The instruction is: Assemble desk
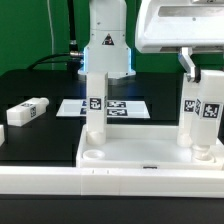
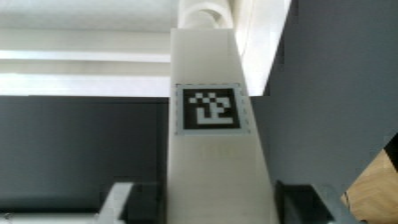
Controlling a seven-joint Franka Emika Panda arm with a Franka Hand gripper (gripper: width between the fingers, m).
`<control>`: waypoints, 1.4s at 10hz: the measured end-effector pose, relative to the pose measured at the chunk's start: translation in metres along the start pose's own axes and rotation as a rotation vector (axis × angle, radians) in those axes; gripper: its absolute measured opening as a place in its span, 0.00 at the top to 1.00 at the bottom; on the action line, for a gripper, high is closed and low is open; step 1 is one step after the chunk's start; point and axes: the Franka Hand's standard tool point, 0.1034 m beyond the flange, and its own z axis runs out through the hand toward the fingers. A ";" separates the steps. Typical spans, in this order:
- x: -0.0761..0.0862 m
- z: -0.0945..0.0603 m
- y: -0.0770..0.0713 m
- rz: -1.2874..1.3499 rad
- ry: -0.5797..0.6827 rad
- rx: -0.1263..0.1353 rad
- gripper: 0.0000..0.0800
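Note:
The white desk tabletop (image 1: 120, 158) lies in the foreground with its raised rim up. One white leg (image 1: 94, 108) stands upright in its far corner socket on the exterior view's left. My gripper (image 1: 196, 66) is shut on a second white leg (image 1: 200, 115) and holds it upright over the near corner on the exterior view's right, with its lower end at the socket. In the wrist view this tagged leg (image 2: 214, 120) fills the middle, and my gripper (image 2: 217, 206) has a dark finger on each side. A third leg (image 1: 27, 112) lies flat on the black table at the left.
The marker board (image 1: 125, 106) lies flat behind the tabletop. The robot base (image 1: 105, 45) stands at the back middle. A green wall is behind it.

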 end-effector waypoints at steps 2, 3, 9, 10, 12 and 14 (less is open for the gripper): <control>0.000 0.000 -0.001 -0.002 0.000 0.001 0.64; 0.000 0.000 -0.002 -0.002 0.000 0.001 0.64; -0.009 0.009 -0.006 -0.015 -0.015 -0.001 0.64; -0.010 0.011 -0.006 -0.016 -0.018 -0.002 0.64; -0.009 0.012 -0.005 -0.019 0.000 -0.005 0.64; -0.008 0.012 -0.005 -0.020 0.013 -0.006 0.64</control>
